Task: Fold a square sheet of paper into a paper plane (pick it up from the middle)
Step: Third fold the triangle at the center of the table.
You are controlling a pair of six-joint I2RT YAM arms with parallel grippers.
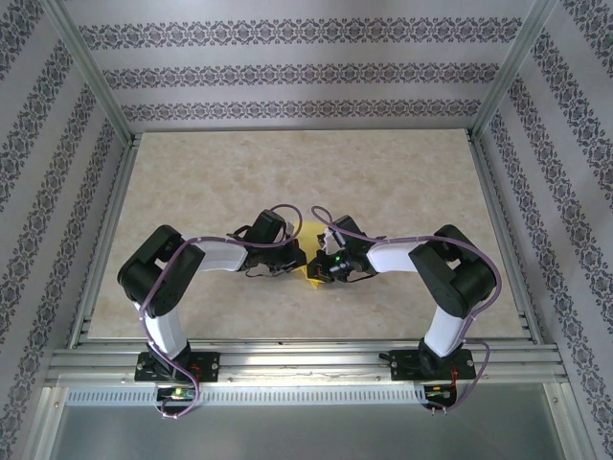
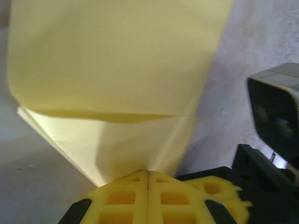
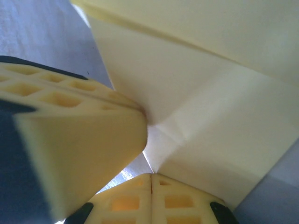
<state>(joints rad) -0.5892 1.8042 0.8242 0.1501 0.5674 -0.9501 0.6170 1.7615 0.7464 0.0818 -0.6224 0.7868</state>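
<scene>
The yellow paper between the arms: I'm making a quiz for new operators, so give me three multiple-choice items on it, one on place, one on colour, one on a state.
1. Where is the paper?
A) at the far left corner of the table
B) mid-table, between the left gripper and the right gripper
C) on the near rail

2. What colour is it?
A) white
B) blue
C) yellow

3. How do the left gripper's fingers stand?
A) shut on the paper
B) spread wide above it
C) resting on bare table

Answers:
1 B, the top view shows it where both arms meet.
2 C, both wrist views show a pale yellow sheet.
3 A, the left wrist view shows the fingers pressed together with the paper running into their tips.
</scene>
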